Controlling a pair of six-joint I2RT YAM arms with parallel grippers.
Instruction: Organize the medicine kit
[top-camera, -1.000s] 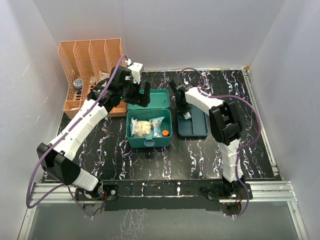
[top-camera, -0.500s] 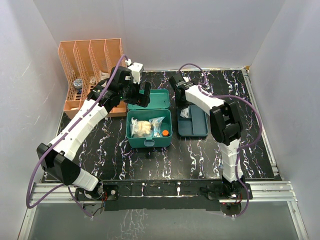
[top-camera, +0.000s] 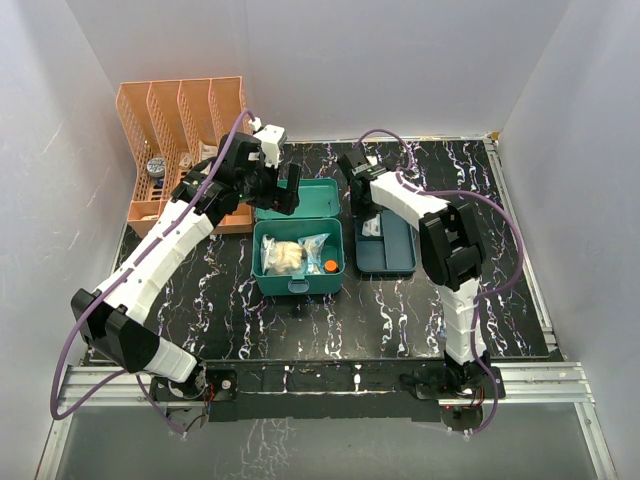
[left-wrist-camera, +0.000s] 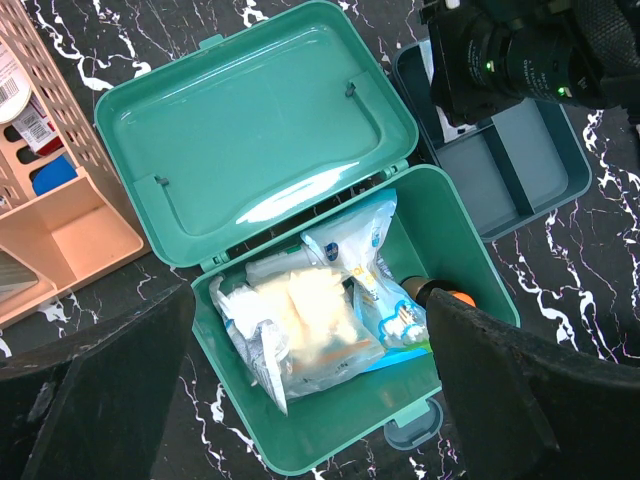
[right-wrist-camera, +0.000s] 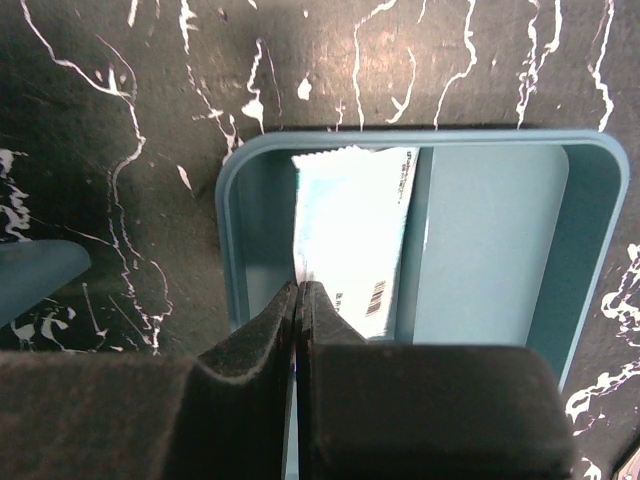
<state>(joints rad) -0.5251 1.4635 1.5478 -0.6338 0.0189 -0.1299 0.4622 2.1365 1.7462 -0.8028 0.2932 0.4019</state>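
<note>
1. Sitting at frame centre: medicine kit (top-camera: 312, 197), lid open, base packed with pouches (left-wrist-camera: 300, 320); insert tray (top-camera: 395, 250) out, on its right.
2. Left gripper (left-wrist-camera: 305, 400) above kit, fingers wide apart, empty.
3. Right gripper (right-wrist-camera: 300, 290) fingers closed at sachet (right-wrist-camera: 350, 230) edge in tray; can't tell if pinched.
4. Remaining, I'd say: tray in, lid shut.

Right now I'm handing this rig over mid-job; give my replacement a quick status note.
Left claw: open, empty, hovering over the medicine kit.
Right claw: shut, tips at the edge of a white sachet; a pinch can't be confirmed.
Kit: lid open, bagged supplies piled in the base.
Insert tray: out on the table to the right of the kit, the sachet in one compartment, the next one bare.
Probably left: sort items, seat the tray in the kit, close the lid.
</note>
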